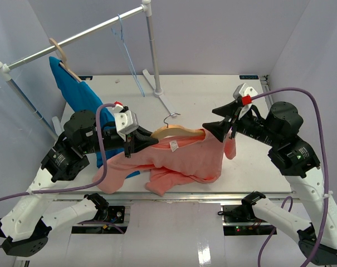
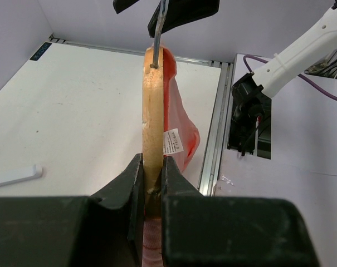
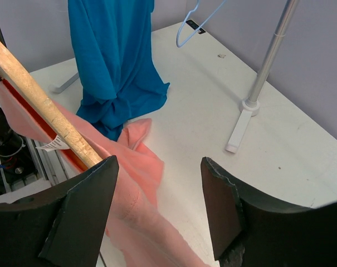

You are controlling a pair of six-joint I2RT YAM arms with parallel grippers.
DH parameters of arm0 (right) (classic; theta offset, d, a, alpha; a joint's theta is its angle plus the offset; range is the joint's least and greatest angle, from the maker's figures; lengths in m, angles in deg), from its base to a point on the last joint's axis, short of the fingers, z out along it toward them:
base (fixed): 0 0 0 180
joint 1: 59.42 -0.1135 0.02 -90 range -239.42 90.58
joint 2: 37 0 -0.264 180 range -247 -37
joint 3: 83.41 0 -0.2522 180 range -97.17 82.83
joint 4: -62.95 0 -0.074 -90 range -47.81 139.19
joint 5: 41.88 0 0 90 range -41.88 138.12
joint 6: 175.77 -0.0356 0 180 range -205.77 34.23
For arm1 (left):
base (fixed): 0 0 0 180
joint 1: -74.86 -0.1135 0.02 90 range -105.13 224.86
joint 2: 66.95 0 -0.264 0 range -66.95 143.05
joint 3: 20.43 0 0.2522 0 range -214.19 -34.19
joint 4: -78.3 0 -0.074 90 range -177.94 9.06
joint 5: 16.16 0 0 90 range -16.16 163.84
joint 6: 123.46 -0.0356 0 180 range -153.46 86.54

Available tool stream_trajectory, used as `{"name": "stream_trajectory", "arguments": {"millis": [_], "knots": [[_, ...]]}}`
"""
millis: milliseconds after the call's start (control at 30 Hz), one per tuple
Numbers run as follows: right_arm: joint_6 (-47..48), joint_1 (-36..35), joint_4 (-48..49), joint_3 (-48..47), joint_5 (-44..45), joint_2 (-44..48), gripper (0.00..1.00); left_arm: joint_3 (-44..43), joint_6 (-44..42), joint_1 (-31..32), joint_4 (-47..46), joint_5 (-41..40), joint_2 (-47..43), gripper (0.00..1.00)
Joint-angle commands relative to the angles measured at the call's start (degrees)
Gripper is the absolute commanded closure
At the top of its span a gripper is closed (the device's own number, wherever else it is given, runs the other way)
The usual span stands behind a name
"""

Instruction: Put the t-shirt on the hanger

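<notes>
**Wooden hanger gripped at one end, pink t-shirt draped along it**

The white tabletop (image 1: 196,92) fills the middle of the overhead view. A white rail (image 1: 84,34) slants across the upper left, and a blue shirt (image 1: 79,97) hangs from it at the left.

The t-shirt (image 1: 185,158) is in the lower centre, stretched between the two tools. Its collar edge runs just under the hanger (image 1: 176,132). Its body and one sleeve sag in folds onto the tabletop near the front edge. Another flap hangs free below the right tool (image 1: 215,129). The cloth is salmon pink, soft and rumpled, with a small white label (image 2: 172,141) at the neck.

The hanger is pale wood with a thin metal hook (image 1: 171,117) pointing towards the back of the frame. It lies roughly level above the tabletop between the tools. Its left end is in the left tool (image 1: 139,143) and its right end reaches the right tool.

In the left wrist view, the left tool (image 2: 151,167) is clamped tight on the wooden bar (image 2: 153,111), with both fingers pressed against its sides. Pink fabric (image 2: 176,105) falls off the bar's right side.

In the right wrist view, the right tool (image 3: 160,206) is spread wide and has nothing pinched between its fingers. The hanger's end (image 3: 40,105) comes in from the upper left and meets the left finger (image 3: 84,211). The t-shirt (image 3: 135,167) lies below the gap. A thin pale-blue wire hanger (image 3: 196,25) shows at the top of that view.
</notes>
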Motion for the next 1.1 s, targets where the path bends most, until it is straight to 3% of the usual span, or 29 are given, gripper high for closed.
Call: {"name": "stream_trajectory", "arguments": {"millis": [0, 167, 267, 833, 1067], "knots": [[0.6, 0.2, 2.8, 0.3, -1.9, 0.1, 0.38, -0.3, 0.5, -0.1, -1.6, 0.8, -1.2, 1.0], [-1.9, 0.2, 6.1, 3.0, -7.2, -0.7, 0.5, 0.1, 0.8, -0.1, -2.2, 0.7, -1.0, 1.0], [-3.1, 0.2, 7.7, 3.8, -8.7, -1.5, 0.51, 0.5, 1.0, -0.1, -2.6, 0.7, -0.9, 1.0], [-2.9, -0.9, 19.7, 2.4, -38.1, -4.0, 0.25, 5.1, 2.0, -0.1, -5.4, 3.1, -0.7, 1.0], [-2.0, -2.5, 19.9, 2.9, -38.2, -7.7, 0.21, 6.5, 3.5, -0.1, -7.8, 6.8, 0.7, 1.0]]}}
